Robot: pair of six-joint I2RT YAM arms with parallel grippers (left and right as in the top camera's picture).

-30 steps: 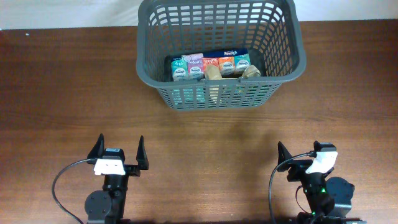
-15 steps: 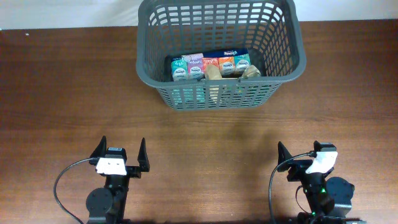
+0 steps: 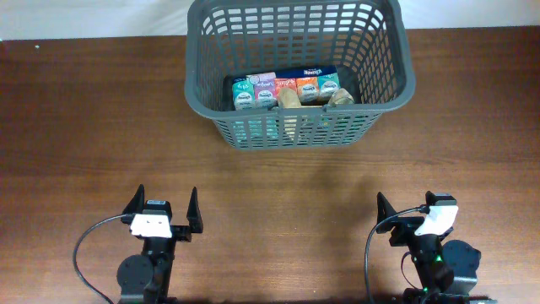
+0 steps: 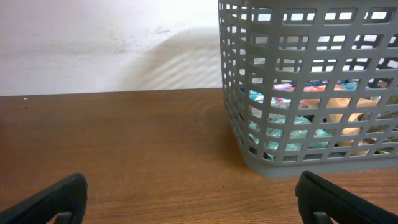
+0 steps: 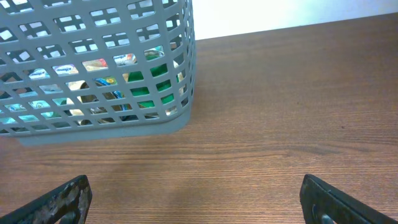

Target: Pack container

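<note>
The container, a large dark grey slotted basket (image 3: 211,84), stands at the far middle of the wooden table. Inside lie a row of small colourful packets (image 3: 287,89) and tan wrapped items (image 3: 291,100). It also shows in the left wrist view (image 4: 249,93) at right and in the right wrist view (image 5: 180,62) at left. My left gripper (image 3: 164,209) is open and empty near the front edge, left of centre. My right gripper (image 3: 409,211) is open and empty near the front edge at right. Both are far from the basket.
The brown wooden table (image 3: 84,127) meets a white wall at the back. Black cables (image 3: 84,245) loop beside each arm base at the front edge.
</note>
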